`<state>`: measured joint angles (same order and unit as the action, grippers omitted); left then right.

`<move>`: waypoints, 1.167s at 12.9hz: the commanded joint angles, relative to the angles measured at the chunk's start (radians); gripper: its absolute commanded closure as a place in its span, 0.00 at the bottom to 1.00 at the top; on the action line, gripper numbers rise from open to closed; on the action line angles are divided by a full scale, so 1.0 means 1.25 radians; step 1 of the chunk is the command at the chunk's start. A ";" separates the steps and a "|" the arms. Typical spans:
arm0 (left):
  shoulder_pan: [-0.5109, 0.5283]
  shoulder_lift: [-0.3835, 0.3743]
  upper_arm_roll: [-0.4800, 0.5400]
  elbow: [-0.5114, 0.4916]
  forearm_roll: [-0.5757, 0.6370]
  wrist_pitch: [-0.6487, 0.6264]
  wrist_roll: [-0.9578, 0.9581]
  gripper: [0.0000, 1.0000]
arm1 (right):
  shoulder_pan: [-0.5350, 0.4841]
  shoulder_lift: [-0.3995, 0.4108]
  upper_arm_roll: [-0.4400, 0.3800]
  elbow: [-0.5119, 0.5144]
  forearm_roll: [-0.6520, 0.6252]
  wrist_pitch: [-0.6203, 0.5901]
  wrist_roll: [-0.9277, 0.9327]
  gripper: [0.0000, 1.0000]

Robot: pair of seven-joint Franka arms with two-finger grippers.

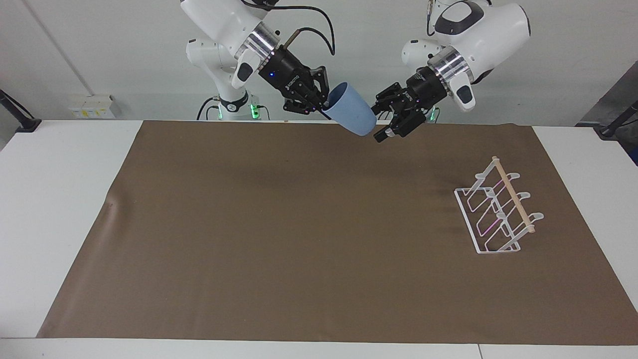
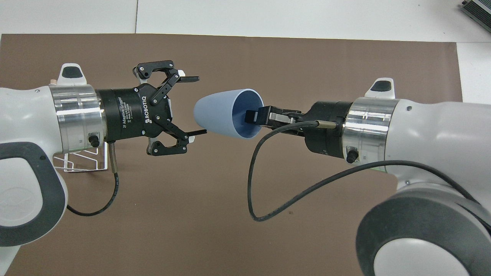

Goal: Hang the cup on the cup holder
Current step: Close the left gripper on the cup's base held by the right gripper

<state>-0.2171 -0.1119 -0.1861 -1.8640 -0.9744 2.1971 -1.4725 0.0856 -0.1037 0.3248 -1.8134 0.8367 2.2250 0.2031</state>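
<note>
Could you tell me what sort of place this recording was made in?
Most likely a robotics lab workbench. Two white arms stand at a white table covered by a brown mat; the right gripper holds a blue cup by its rim beside the open left gripper, with a wire cup holder set out.

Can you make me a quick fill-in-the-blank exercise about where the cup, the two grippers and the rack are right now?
1. The right gripper holds the cup by its ____.
2. The left gripper has its fingers ____.
3. The cup's base points toward the ____ gripper.
4. The cup holder stands on the brown ____.

Missing words: rim; open; left; mat
</note>
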 commanded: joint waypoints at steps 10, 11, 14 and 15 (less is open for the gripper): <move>-0.002 0.007 -0.011 0.010 -0.018 -0.022 0.012 0.25 | -0.003 -0.032 0.005 -0.040 0.019 0.001 0.022 1.00; -0.002 0.007 -0.011 0.010 -0.017 -0.025 0.012 0.77 | -0.003 -0.035 0.005 -0.046 0.019 0.001 0.022 1.00; -0.001 0.006 -0.011 0.009 -0.014 -0.026 0.015 1.00 | -0.003 -0.037 0.005 -0.048 0.019 0.001 0.022 1.00; -0.001 0.006 -0.009 0.009 -0.012 -0.036 0.015 1.00 | -0.003 -0.037 0.005 -0.048 0.019 0.001 0.022 1.00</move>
<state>-0.2173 -0.1114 -0.2031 -1.8642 -0.9744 2.1696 -1.4661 0.0846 -0.1136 0.3224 -1.8373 0.8379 2.2256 0.2099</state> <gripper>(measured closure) 0.291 0.938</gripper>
